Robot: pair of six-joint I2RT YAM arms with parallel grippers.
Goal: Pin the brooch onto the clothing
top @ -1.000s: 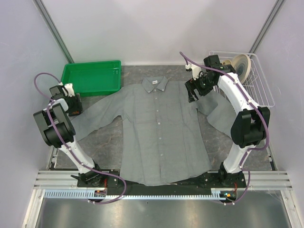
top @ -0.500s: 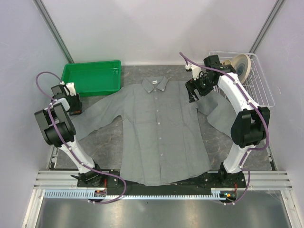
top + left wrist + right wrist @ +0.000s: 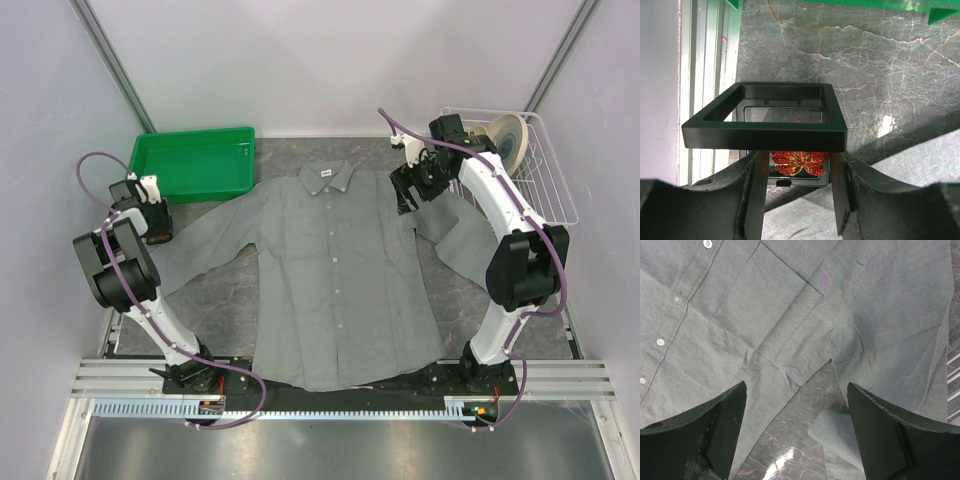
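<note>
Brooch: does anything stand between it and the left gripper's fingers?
Yes. The red leaf-shaped brooch sits in a small black case; the fingers of the left gripper hold its sides, its square lid frame raised.

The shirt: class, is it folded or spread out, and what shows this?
Spread out. The shirt lies flat, front up, with both sleeves out sideways and the collar and button row showing.
</note>
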